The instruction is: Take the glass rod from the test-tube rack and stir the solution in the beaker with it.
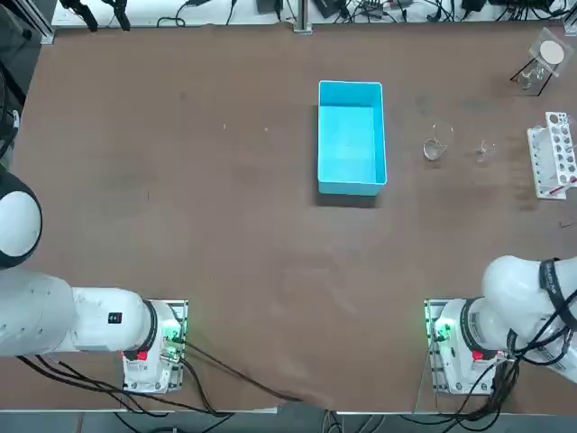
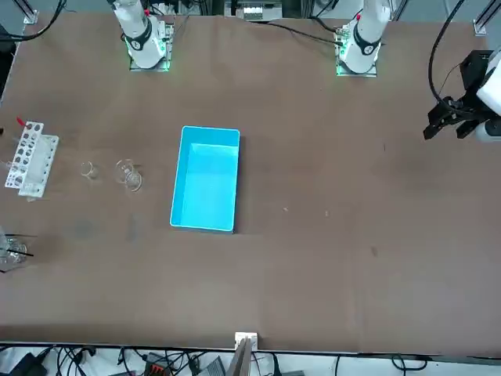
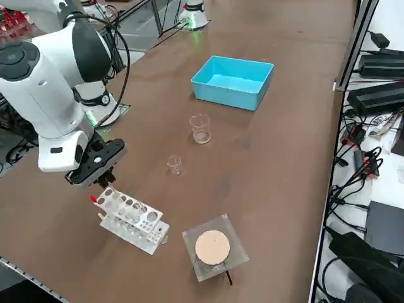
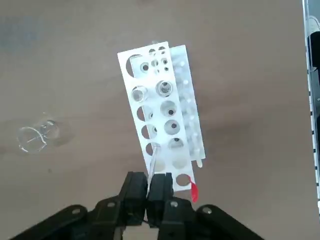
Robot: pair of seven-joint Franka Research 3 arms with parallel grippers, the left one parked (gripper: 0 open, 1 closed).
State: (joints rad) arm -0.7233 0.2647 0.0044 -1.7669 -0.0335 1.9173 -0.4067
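A: Looking at the wrist view, right gripper (image 4: pixel 148 192) is clamped on the rod (image 4: pixel 153 159), straight above the rack (image 4: pixel 165 107).

B: Yep, and it stands upright. From the rack, the beaker (image 3: pixel 200 128) lies toward the blue tray (image 3: pixel 232 81), past the small glass (image 3: pixel 175 165).

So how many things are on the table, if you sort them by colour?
Blue: 1, the blue tray
White: 1, the test-tube rack
Clear glass: 3, the beaker, the smaller glass vessel, and the glass rod pinched in the right gripper
Tan: 1, the round pad on a clear stand
Total: 6
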